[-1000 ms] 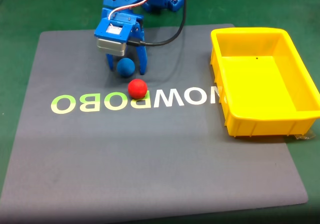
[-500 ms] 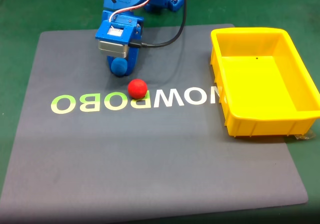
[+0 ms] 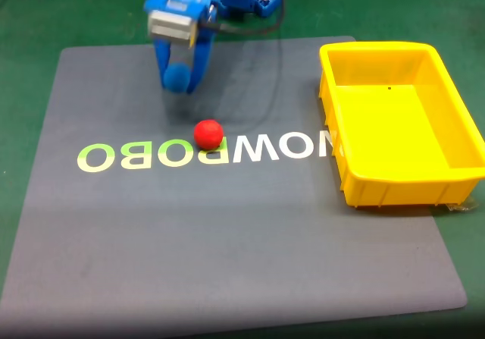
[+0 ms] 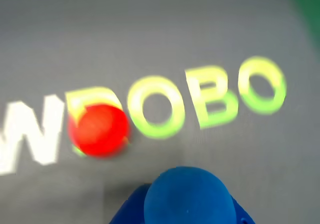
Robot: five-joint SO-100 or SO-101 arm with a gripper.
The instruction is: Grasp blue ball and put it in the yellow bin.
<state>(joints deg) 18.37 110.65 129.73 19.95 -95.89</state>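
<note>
A green table [image 3: 91, 13] carries a grey mat [image 3: 227, 233] lettered in white and lime. Above the mat's far-left part in the fixed view, my end effector [image 3: 179, 80] is closed on the blue ball [image 3: 178, 76], pinched between two blue fingers [image 3: 161, 62] and clear of the mat, a shadow beneath it. I judge the height is meant to clear the bin's rim. The yellow bin [image 3: 455, 96] sits well apart to the right, open and empty. The red ball [image 3: 208, 134] rests on the lettering, near the ball I carry. My wrist view puts the blue ball [image 4: 187, 196] large at the bottom edge, the red ball [image 4: 98, 129] blurred beyond.
</note>
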